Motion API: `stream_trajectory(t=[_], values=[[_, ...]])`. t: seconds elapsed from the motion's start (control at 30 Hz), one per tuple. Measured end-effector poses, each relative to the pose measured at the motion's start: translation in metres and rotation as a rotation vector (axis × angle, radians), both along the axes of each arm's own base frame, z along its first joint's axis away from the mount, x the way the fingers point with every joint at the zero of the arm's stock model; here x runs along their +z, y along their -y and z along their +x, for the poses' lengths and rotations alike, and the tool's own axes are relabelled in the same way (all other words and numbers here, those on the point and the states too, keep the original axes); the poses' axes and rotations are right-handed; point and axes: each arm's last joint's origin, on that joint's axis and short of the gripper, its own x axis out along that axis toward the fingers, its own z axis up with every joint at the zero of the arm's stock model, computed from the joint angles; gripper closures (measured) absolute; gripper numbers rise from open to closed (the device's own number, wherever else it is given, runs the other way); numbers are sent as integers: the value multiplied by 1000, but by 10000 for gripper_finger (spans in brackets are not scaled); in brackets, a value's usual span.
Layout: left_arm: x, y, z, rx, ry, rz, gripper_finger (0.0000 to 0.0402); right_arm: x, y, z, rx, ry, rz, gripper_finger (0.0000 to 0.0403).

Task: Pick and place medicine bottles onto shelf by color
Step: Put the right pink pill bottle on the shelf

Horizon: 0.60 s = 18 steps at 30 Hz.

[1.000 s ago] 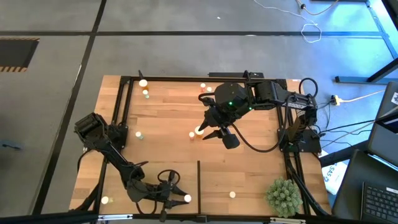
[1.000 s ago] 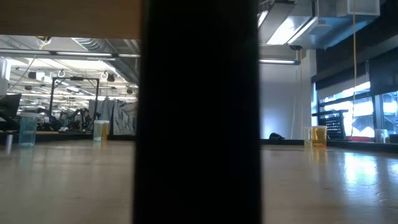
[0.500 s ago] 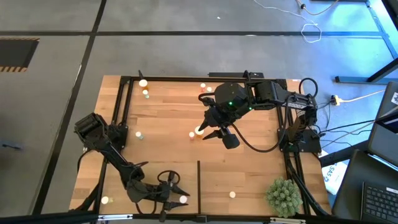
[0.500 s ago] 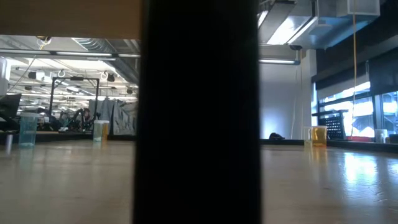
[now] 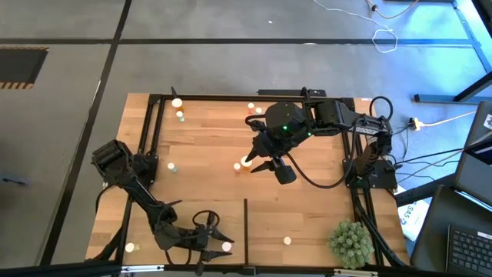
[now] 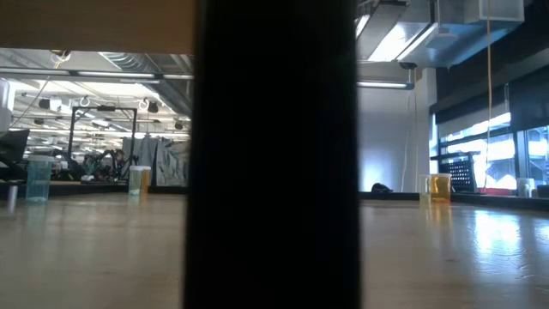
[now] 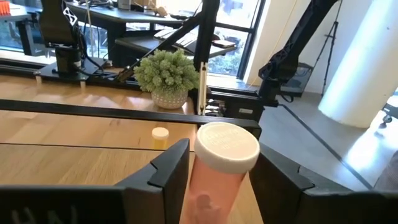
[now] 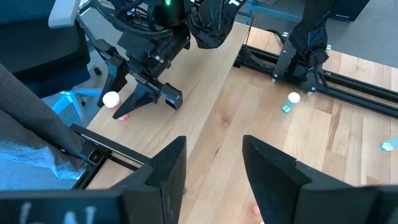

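Note:
A pinkish-red medicine bottle (image 7: 214, 183) with a white cap (image 5: 227, 247) stands upright on the pale wood near the table's front edge, left of the shelf's dark divider (image 5: 245, 221). My left gripper (image 5: 220, 243) reaches level around it, open, one finger on each side. My right gripper (image 5: 260, 166) hangs open and empty above the table's middle, over a white-capped bottle (image 5: 246, 161). Several more bottles stand scattered, such as those at the far left (image 5: 177, 102) and on the shelf's right half (image 5: 287, 240). My left gripper has one finger (image 7: 171, 171) close against the bottle's side (image 7: 198, 186); whether it touches, I cannot tell. The other finger (image 7: 280, 180) stands apart from the bottle. The fingers come in level, and the bottle rests upright on its own base.
A spiky green plant ball (image 5: 351, 242) sits at the near right corner. Black frame rails (image 5: 154, 131) run along the table's edges. In the low view the divider (image 6: 274, 154) blocks the centre, with bottles (image 6: 137, 178) (image 6: 439, 187) to either side.
My left gripper has opened a little around the pinkish-red bottle, which stays upright in nearly the same spot. My right gripper has kept still.

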Motion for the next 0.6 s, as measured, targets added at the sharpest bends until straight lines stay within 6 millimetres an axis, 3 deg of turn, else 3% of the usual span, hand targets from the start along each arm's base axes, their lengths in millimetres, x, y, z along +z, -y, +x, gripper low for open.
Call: stream_trajectory(t=[0.6], values=[[8,0,0,0,55,-66,248,0,0,0,0,0,0,243]])
